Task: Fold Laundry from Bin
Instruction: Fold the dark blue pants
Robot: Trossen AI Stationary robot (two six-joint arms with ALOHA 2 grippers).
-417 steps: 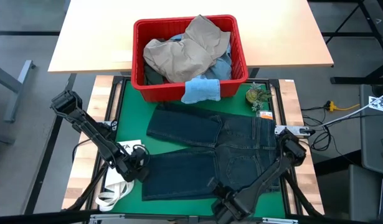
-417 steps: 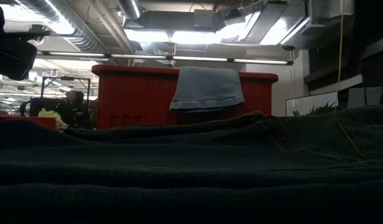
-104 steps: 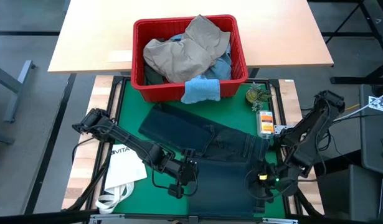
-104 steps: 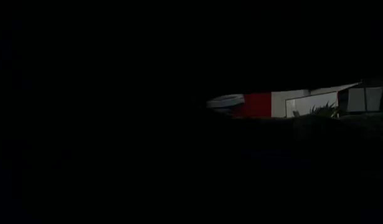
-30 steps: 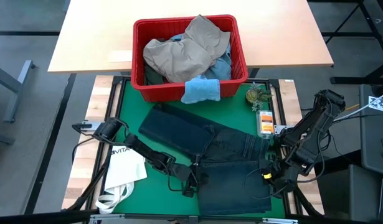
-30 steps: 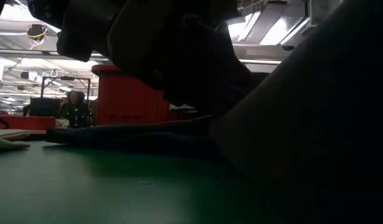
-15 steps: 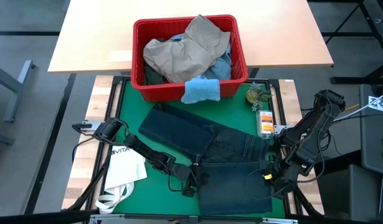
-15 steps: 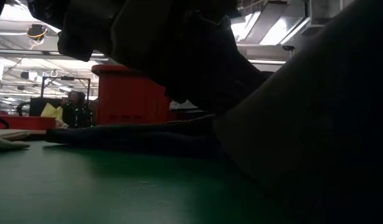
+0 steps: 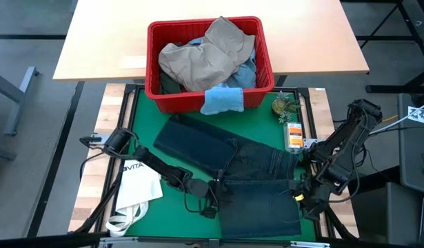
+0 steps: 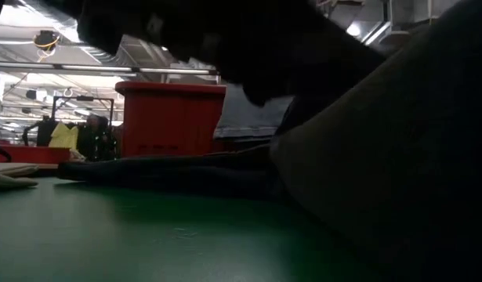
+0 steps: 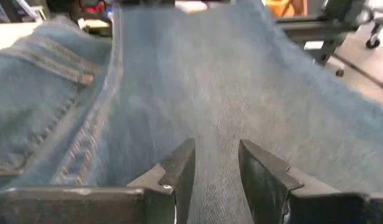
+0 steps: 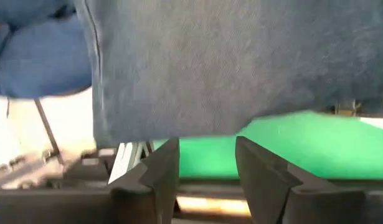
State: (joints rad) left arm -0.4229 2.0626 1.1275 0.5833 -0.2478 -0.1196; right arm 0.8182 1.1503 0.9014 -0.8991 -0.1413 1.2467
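we have one pair, the dark navy jeans (image 9: 243, 176), part-folded on the mat at 6 o'clock of the red bin (image 9: 154, 81). left gripper (image 9: 213, 200) clamps its edge; right gripper (image 9: 303, 201) fingers apart, clear. khaki trousers (image 9: 205, 55) and the rest not yet folded.

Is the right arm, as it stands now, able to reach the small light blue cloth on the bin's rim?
Probably yes: the light blue cloth hangs outside the red bin, uncovered, and the right tool looks open and empty.
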